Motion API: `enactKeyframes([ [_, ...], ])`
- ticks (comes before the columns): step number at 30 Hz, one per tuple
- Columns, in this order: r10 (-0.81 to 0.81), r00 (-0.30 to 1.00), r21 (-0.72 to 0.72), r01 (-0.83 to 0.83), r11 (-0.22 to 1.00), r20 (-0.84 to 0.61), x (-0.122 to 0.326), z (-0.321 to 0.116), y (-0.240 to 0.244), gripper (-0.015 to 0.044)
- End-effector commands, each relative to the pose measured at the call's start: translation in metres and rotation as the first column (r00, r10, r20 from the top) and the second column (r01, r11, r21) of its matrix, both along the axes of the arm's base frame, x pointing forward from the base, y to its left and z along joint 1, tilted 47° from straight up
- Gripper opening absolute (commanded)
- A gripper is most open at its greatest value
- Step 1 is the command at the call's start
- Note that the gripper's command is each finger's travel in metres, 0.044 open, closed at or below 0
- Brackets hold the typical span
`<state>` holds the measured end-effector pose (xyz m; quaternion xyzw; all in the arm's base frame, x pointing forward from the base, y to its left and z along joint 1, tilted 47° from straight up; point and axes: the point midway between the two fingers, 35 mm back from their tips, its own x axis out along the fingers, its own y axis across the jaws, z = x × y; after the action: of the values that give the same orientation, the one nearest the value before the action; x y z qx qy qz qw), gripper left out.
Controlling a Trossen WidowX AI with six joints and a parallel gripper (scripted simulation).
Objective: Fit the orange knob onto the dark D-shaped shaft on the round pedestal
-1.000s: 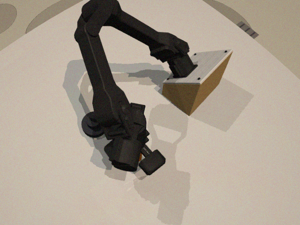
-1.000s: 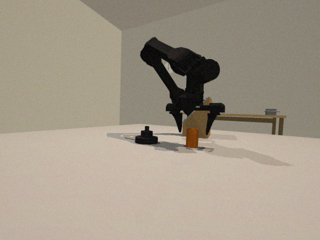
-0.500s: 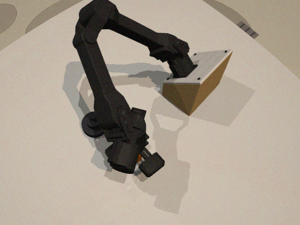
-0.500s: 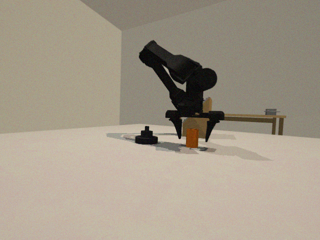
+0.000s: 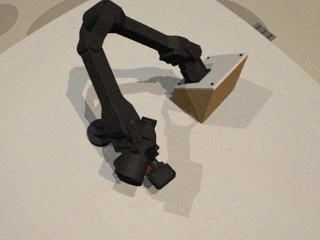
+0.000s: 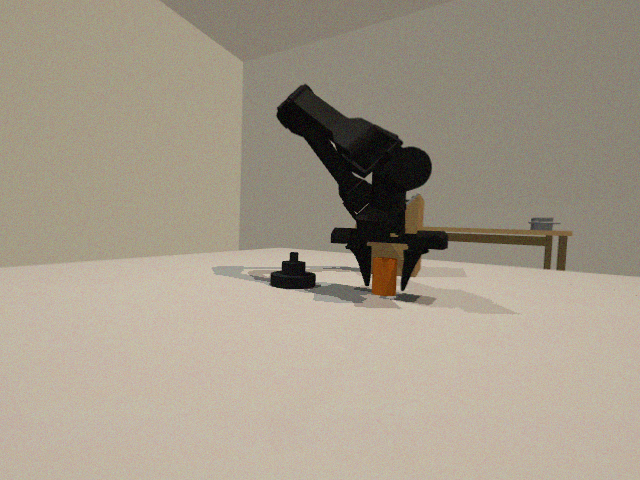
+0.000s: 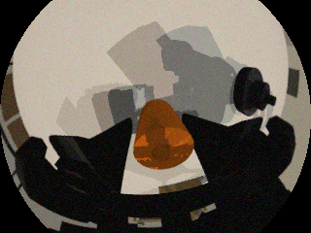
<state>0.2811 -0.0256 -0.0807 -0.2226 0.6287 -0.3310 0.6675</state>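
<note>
The orange knob [image 5: 148,169] [image 6: 384,276] [image 7: 162,141] stands upright on the table top. My gripper [image 6: 385,287] [image 7: 156,119] is open around it, with one finger on each side near the table. A narrow gap shows between each finger and the knob in the exterior view. The round dark pedestal [image 5: 93,134] [image 6: 292,280] [image 7: 247,91] stands to the left of the knob in the exterior view and to the right in the wrist view. Its shaft [image 6: 293,256] [image 7: 272,100] points up and is bare. In the top view the arm hides the fingertips and most of the knob.
The arm is mounted on a sloped wooden block [image 5: 224,86] [image 6: 415,217] with a pale top plate [image 5: 227,65]. In the top view the arm passes close beside the pedestal. A wooden table [image 6: 496,230] bearing a grey pot [image 6: 541,224] stands far behind in the exterior view.
</note>
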Motion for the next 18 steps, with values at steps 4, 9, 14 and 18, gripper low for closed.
enactKeyframes([
  [4, 0.006, 1.000, -0.005, -0.006, 1.000, -0.002, 0.000, 0.000, -0.001, 0.0184],
  [9, 0.006, 1.000, -0.005, -0.006, 1.000, -0.002, 0.000, 0.000, -0.001, 0.0131],
  [14, 0.008, 1.000, 0.003, -0.008, 1.000, -0.002, 0.005, 0.014, 0.019, 0.0000],
  [18, 0.009, 1.000, 0.009, -0.009, 1.000, -0.002, 0.008, 0.031, 0.043, 0.0000],
])
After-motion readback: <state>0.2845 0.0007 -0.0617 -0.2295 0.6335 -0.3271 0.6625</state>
